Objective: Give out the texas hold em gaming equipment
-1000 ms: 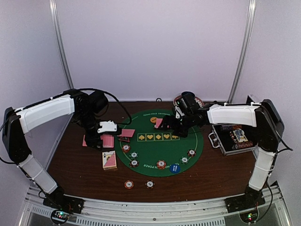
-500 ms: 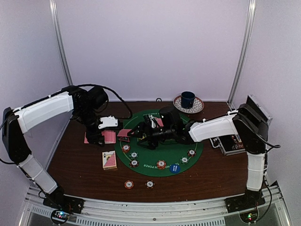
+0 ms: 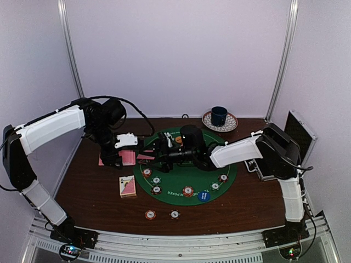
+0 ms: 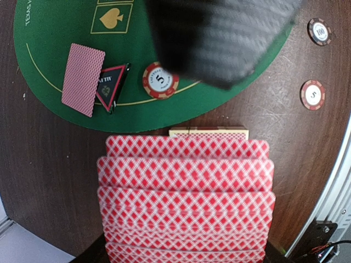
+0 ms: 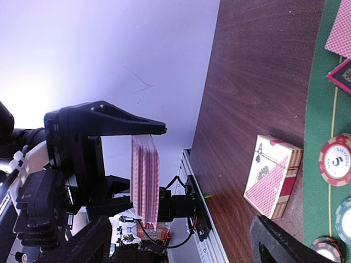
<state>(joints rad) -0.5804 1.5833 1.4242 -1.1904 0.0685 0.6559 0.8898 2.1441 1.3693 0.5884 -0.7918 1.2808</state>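
Observation:
My left gripper (image 3: 122,156) is shut on a fanned deck of pink-backed cards (image 4: 186,192), held above the brown table left of the green mat (image 3: 181,181). The right wrist view shows this deck (image 5: 145,181) edge-on between the left fingers (image 5: 109,121). My right gripper (image 3: 156,149) reaches left across the mat, close to the deck; it is open and empty, with its fingers (image 5: 277,241) wide apart. A single card (image 4: 82,79) lies face down on the mat beside the black red-edged triangle marker (image 4: 111,85) and a red 5 chip (image 4: 160,80).
A card box (image 3: 128,186) lies left of the mat. Several chips (image 3: 188,191) and a blue button (image 3: 204,195) ring the mat's near edge. Two chips (image 3: 149,215) lie on the wood in front. A blue mug (image 3: 219,115) stands at the back, an open case (image 3: 299,134) at right.
My right arm has swung left across the mat, from its middle to just beside the left gripper's deck. The left gripper has hardly moved.

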